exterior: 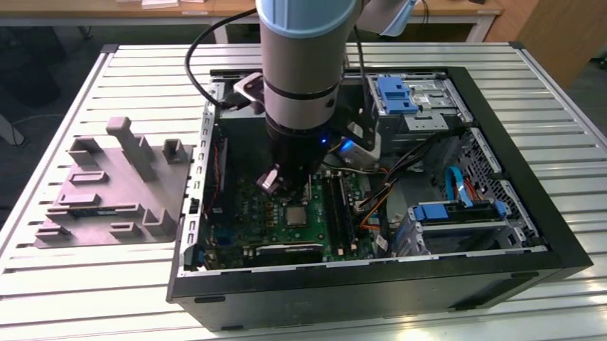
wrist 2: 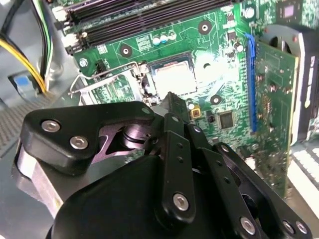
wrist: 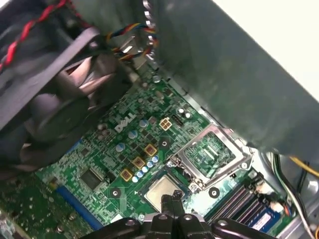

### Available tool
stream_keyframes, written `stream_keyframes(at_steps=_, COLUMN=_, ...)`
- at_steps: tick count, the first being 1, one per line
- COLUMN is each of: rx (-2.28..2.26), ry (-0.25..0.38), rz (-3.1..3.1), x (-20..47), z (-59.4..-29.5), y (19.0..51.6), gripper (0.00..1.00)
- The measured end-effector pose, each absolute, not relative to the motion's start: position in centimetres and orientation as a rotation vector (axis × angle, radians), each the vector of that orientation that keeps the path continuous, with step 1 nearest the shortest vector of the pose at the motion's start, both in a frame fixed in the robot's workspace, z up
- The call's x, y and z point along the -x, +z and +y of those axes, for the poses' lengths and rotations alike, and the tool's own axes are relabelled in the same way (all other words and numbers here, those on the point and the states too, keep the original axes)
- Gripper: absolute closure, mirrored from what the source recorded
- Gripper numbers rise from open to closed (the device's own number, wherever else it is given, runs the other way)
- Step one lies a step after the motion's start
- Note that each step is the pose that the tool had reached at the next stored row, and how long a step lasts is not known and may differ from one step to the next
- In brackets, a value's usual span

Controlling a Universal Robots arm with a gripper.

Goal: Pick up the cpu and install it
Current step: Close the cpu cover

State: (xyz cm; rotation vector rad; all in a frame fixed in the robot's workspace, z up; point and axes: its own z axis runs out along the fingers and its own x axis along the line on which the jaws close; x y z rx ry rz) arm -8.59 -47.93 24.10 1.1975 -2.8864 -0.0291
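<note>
Tool (wrist: pixel 171 200): fingers drawn together, nothing seen between them, poised close over the cpu (wrist: pixel 160 189); contact cannot be told. Cpu: lies flat in its socket on the motherboard (wrist: pixel 99 164), silvery top up. Load plate (wrist: pixel 209 151): hinged open beside the socket. Step, as judged: chip seated, plate not yet closed. Next move calls for keeping clear of the raised plate. Case (exterior: pixel 399 284): stands on the slatted surface (exterior: pixel 95 284).

Cpu (exterior: pixel 297 215) on motherboard (exterior: pixel 249 213), inside case (exterior: pixel 379 291)
</note>
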Motion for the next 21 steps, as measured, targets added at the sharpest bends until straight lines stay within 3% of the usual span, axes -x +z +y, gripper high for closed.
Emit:
stream_keyframes(at_steps=11, rx=-1.463, ry=-0.032, rz=-2.762, x=8.56, z=-47.93, y=23.96, gripper=0.89)
stream_keyframes(at_steps=21, rx=-1.525, ry=-0.277, rz=-2.807, x=7.60, z=-47.93, y=23.96, gripper=0.89)
